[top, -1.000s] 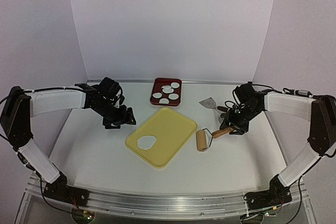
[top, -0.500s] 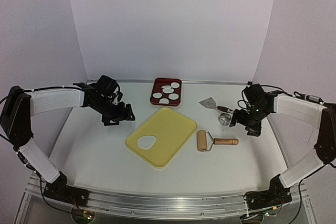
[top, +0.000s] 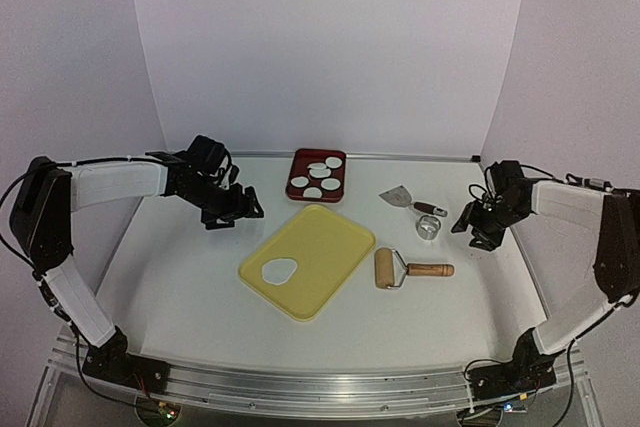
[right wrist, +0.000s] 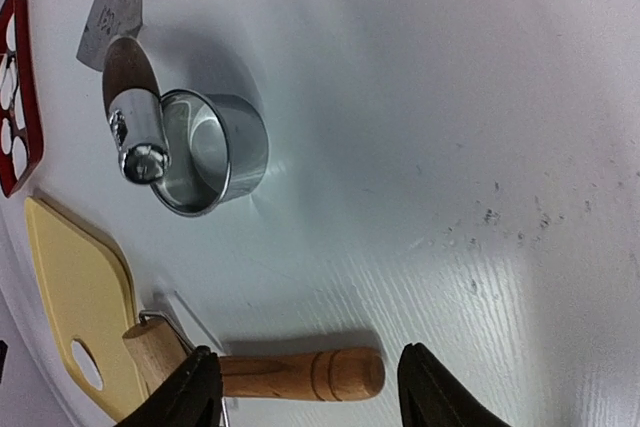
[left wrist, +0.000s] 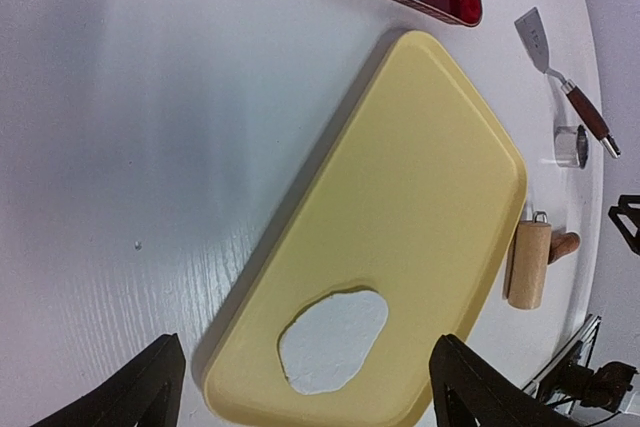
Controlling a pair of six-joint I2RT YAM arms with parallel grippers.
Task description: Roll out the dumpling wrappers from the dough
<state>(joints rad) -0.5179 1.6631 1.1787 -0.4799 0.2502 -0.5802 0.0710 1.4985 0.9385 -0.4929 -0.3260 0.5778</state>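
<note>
We see the dough (top: pixel 279 271) as one thin, flattened white patch, roughly oval with an uneven, lumpy edge. It lies flat in the near-left corner of the yellow board (top: pixel 325 237), which sits at an angle in the middle of the tabletop (top: pixel 180 277). Just beyond the board's far corner stands a red tray (top: pixel 304 157) holding the dumpling wrappers (top: pixel 300 182). They are six neat round white discs, all alike, lying flat and close together. To the right of the board a wooden rolling pin (top: pixel 384 269) lies on the tabletop, its handle pointing right. Farther off, a small metal ring cutter (top: pixel 429 227) rests against the handle end of a scraper (top: pixel 397 195). The left fingers (left wrist: pixel 145 392) are spread wide with nothing between them, and they sit over the bare tabletop to the left of the board's far end. The right fingers (right wrist: pixel 190 392) stand apart and grip nothing, just right of the ring cutter and well clear of the rolling pin.
</note>
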